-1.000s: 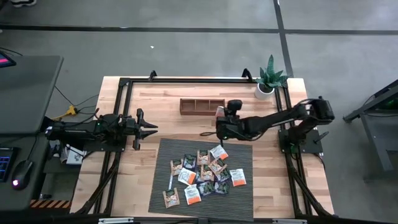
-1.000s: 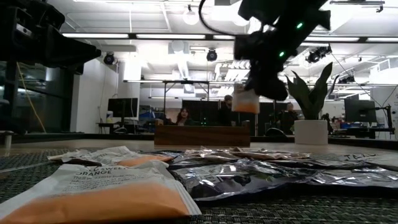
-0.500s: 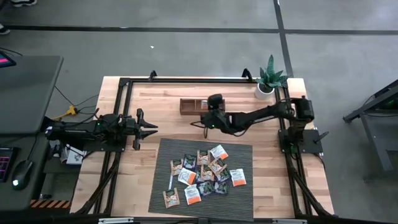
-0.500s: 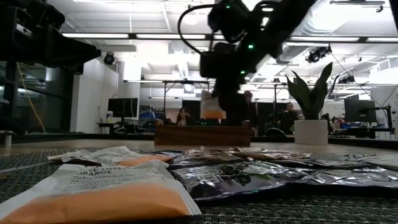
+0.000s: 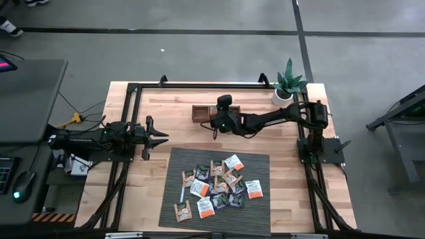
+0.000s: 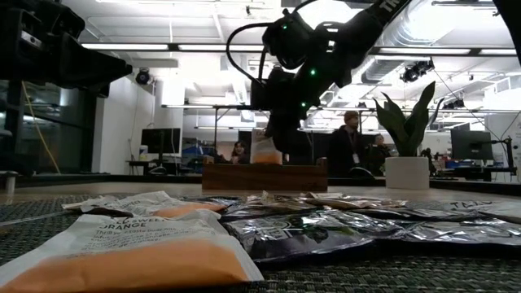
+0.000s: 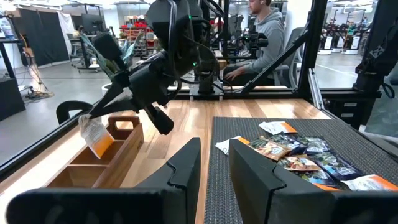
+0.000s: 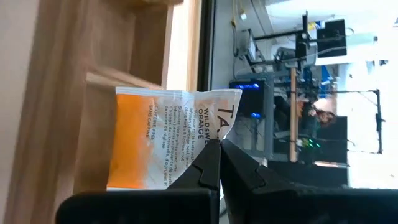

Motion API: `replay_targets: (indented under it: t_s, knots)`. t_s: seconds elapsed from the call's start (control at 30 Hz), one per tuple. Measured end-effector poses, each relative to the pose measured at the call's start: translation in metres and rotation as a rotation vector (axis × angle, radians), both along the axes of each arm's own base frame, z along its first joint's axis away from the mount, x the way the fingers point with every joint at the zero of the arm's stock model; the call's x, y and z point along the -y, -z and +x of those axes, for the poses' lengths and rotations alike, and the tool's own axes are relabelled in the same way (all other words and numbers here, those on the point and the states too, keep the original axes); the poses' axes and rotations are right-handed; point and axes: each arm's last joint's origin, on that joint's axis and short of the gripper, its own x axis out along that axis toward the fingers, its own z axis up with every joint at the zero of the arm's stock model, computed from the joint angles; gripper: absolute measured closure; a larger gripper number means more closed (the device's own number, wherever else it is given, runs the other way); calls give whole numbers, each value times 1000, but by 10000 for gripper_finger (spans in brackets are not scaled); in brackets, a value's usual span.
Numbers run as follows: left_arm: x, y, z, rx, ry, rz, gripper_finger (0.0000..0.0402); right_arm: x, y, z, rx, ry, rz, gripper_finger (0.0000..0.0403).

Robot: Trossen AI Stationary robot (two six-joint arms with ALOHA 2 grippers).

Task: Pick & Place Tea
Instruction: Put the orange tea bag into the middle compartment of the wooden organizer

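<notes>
Several small tea sachets (image 5: pixel 216 184), orange, white, tan and dark, lie flat on a dark ribbed mat (image 5: pixel 259 212); they also show in the left wrist view (image 7: pixel 298 155). My right gripper (image 5: pixel 214 123) is shut on one orange-and-white sachet (image 8: pixel 168 140) and hangs it over the wooden compartment tray (image 5: pixel 199 113) at the table's far side. In the low view this sachet (image 6: pixel 264 150) reaches down to the tray's rim (image 6: pixel 264 168). My left gripper (image 5: pixel 156 138) waits open at the table's left side, touching nothing. My right gripper pinches the sachet between its two fingers (image 8: pixel 208 165) at the white end (image 8: pixel 214 121), near a corner. The fingers slant down from the table's right. The sachet hangs tilted below them, orange end (image 7: pixel 102 146) lowest, over the tray (image 7: pixel 106 165); whether it touches the tray I cannot tell.
A potted plant (image 5: pixel 289 86) stands at the far right corner. Black frame rails (image 5: pixel 129 119) run along the table's sides. People sit at desks beyond the table (image 6: pixel 346 146). Bare wood lies between tray and mat (image 5: pixel 192 136).
My right gripper, still shut on the sachet, has swung from by the tray's right end toward the table's left and far edge and has come down over the tray. The sachet has sunk with it to the tray's rim.
</notes>
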Motion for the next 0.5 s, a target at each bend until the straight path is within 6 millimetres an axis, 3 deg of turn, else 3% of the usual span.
replay_targets:
  t_s: [0.5]
  knots:
    - [0,0,0,0,0,0,319,15,1,-2,-2,-16,29,403]
